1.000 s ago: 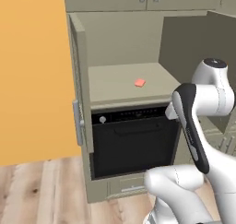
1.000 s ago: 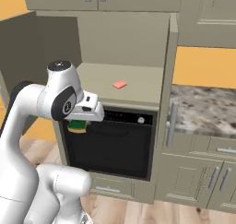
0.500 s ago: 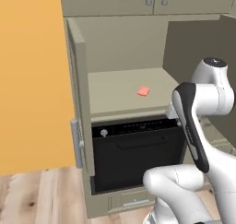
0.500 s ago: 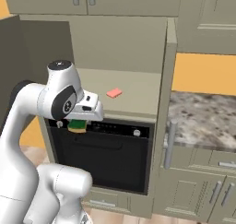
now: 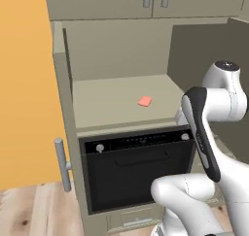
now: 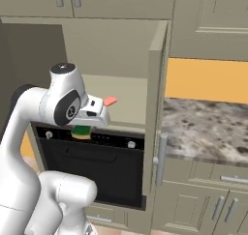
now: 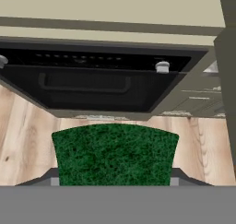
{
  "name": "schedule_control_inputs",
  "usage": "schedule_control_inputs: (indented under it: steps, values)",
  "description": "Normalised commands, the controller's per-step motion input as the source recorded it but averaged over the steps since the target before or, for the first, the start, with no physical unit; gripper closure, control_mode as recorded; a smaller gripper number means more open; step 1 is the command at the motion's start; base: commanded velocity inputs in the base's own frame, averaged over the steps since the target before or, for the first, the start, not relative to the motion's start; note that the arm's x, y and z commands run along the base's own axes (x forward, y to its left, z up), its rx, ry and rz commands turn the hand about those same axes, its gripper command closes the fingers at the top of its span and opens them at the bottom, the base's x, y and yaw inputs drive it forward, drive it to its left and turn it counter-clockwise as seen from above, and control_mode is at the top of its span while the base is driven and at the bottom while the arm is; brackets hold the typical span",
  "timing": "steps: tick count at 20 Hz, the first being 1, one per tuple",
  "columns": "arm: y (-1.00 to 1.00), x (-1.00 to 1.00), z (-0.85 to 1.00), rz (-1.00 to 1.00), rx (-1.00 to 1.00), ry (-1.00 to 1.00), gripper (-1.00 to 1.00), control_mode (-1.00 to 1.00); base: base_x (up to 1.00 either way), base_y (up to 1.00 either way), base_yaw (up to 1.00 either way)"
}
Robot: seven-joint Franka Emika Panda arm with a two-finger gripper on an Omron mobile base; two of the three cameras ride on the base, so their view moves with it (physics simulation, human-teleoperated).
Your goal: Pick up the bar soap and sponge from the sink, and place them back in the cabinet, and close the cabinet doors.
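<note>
We see our tool (image 6: 81,130) pinching the sponge (image 7: 115,154), its dark green face turned to the hand camera and its yellow layer showing under the wrist in the right base view. The fingers (image 7: 177,176) press in on the sponge's two sides.

The tool hangs in front of the black oven (image 5: 138,169), level with its control strip and the two silver knobs (image 7: 162,67). Above and beyond the tool lies the beige shelf (image 5: 107,104) of the cabinet (image 6: 116,50); its front edge runs straight across just over the oven top. The bar soap (image 5: 145,101) rests on that shelf, beyond the tool and near the middle, with bare shelf on every side of it.

The cabinet doors stand open: the left door (image 5: 65,133) swings out on the tool's left, its steel handle (image 5: 63,164) low beside the oven, and the right door (image 6: 156,108) juts out edge-on at the tool's right, its handle (image 6: 161,159) below. Between the two door edges the way to the shelf is open. Past the right door sits the speckled stone bench (image 6: 208,132). Below the tool we see wooden floor (image 7: 27,135).
</note>
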Motion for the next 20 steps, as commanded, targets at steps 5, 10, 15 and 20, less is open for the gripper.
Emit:
schedule_control_inputs:
  steps: [5,10,15,20]
  values:
    - [0.00,0.00,0.00,0.00,0.00,0.00,1.00,1.00,0.04,-0.18,0.05]
    - [0.00,0.00,0.00,0.00,0.00,0.00,1.00,1.00,0.00,0.00,0.14]
    - [0.00,0.00,0.00,0.00,0.00,0.00,1.00,1.00,0.00,0.00,0.11]
    - [0.00,0.00,0.00,0.00,0.00,0.00,1.00,1.00,0.00,0.00,0.09]
